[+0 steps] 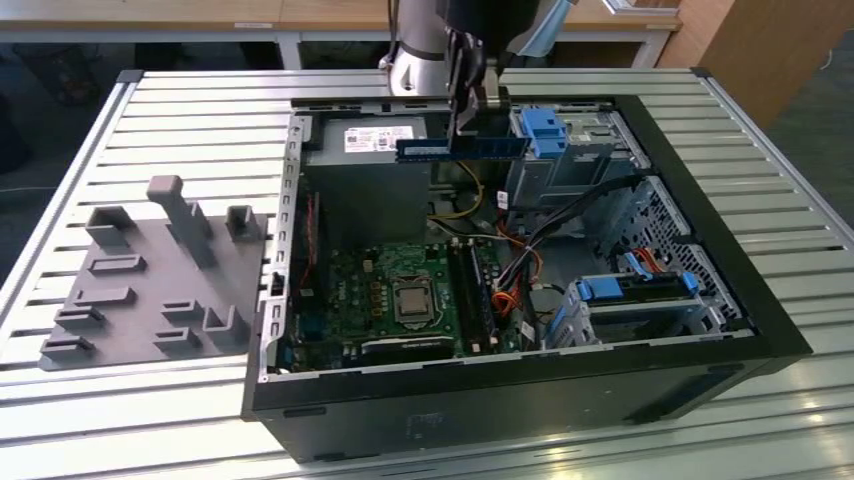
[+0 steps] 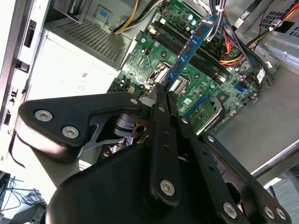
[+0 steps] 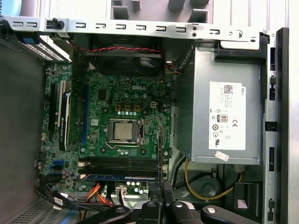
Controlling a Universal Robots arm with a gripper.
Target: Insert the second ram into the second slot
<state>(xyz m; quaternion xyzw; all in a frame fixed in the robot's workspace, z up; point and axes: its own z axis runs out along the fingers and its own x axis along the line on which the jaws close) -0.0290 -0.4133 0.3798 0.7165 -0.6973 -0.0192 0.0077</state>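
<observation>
The slatted metal table [image 1: 160, 110] carried an open computer case [image 1: 767, 340]. I found the gripper [image 1: 470, 135] clamped on the memory stick [image 1: 454, 149], which hung level above the case at twelve o'clock in the exterior view. Judged light, stiff and fragile: take it by the bare long edges.

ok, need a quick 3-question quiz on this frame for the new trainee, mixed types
1. True or false: the second ram is seated in a motherboard slot.
2. Pick one. The gripper is: A) open above the case; B) shut on the second ram; C) shut on a drive-bay clip.
3. Fill in: in the exterior view, the grey fixture plate lies on the exterior view's ____ of the PC case.

Key: 1 false, it is held in the air above the open case. 2 B. 3 left.
</observation>
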